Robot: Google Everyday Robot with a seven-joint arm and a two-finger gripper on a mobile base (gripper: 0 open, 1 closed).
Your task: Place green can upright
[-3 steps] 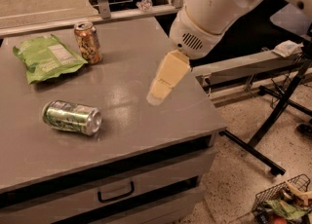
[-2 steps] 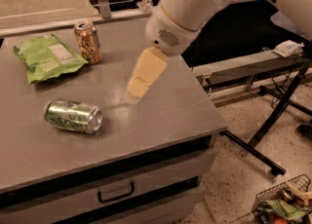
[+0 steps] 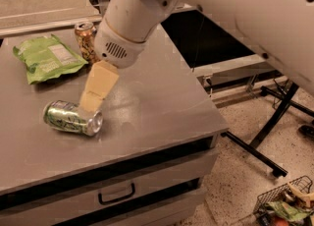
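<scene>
From where the one camera looks, the grey counter fills the left and middle of the scene, with its drawer front and a dark drawer handle below the front edge.

The green can lies on its side on the counter, toward the front-left. It sits nearer the front edge than the back, and one silver end faces the front-right corner. It is not upright.

The big white arm reaches in from the upper right, over the back edge. Its cream-coloured gripper slants down and leftward, with the tip right at the can's upper side. I cannot tell whether it touches the can or only hangs over it. It is spread wide, though from this side it reads as one tapered block. It has nothing gripped that I can see.

An orange-tan can stands upright near the back edge, just behind the arm's wrist. A flat light-green chip bag lies beside that can toward the back-left corner, well apart from the green can.

Off the right edge, on the speckled floor, are black stand legs and a wire basket.
</scene>
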